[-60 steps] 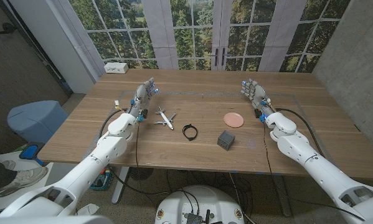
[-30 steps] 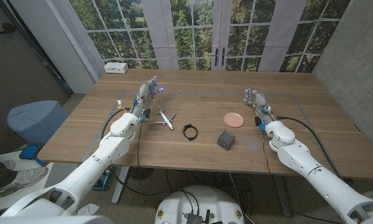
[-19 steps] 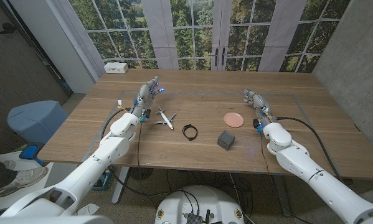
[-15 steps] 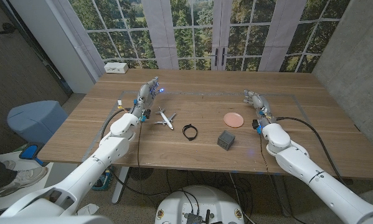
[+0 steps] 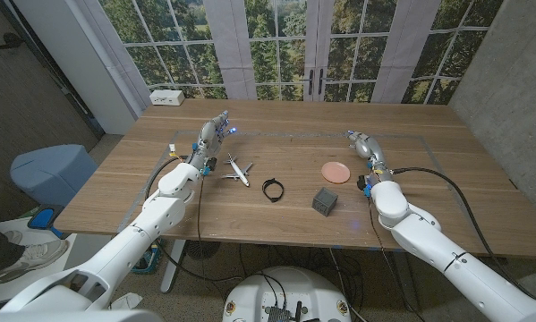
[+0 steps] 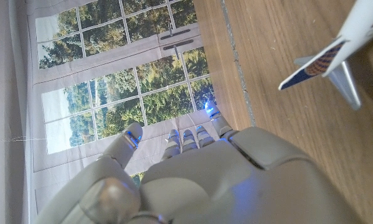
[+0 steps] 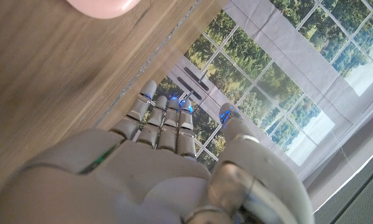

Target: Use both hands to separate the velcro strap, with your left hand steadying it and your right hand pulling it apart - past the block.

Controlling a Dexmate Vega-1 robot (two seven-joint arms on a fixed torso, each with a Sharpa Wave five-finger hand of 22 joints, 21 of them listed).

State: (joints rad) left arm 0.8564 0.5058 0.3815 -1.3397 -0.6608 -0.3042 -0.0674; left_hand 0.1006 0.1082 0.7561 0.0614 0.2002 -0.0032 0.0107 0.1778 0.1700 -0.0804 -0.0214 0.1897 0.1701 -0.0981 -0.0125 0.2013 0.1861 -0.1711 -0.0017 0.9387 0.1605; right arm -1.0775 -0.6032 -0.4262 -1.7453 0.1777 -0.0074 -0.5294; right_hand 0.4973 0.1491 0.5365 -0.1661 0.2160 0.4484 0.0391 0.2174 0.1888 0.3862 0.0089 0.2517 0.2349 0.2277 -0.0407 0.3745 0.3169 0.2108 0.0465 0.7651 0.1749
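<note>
The black velcro strap lies as a closed loop near the middle of the table, and neither hand touches it. A dark grey block sits to its right. My left hand is raised over the table's far left, behind the toy plane, fingers straight and apart, holding nothing; in the left wrist view its palm faces the camera. My right hand hovers to the right of the pink disc, fingers extended and empty; the right wrist view shows its palm.
A white toy airplane lies left of the strap; its tail appears in the left wrist view. A pink disc lies behind the block, its edge in the right wrist view. A white box sits at the far left corner.
My right arm has swung inward toward the middle, and its hand has turned beside the pink disc. My left hand has shifted slightly. The strap and block have not moved.
</note>
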